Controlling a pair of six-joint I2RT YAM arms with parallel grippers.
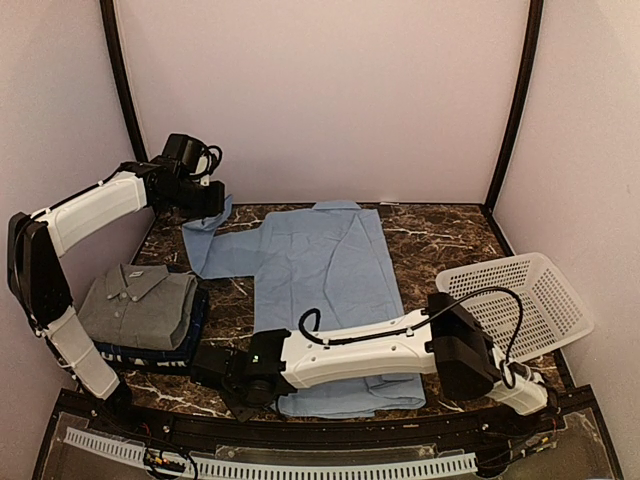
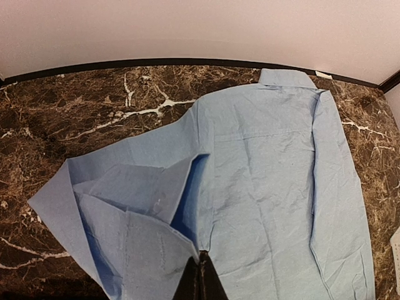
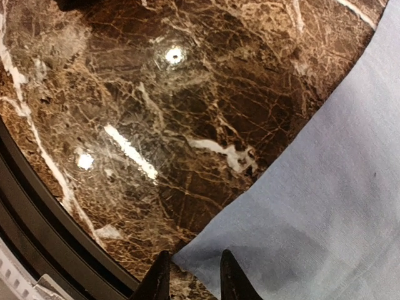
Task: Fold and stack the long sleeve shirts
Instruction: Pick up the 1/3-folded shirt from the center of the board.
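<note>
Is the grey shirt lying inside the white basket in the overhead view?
No, the grey shirt lies folded on top of the dark navy shirt at the left, well apart from the white basket at the right.

Soft, even overhead light; lamp glare streaks the polished counter (image 3: 128, 150); shadow fills a fold of the light blue shirt (image 2: 262, 187).

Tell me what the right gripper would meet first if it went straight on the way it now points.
Probably the corner of the light blue shirt, just ahead of the right gripper, with the marble table beneath.
</note>
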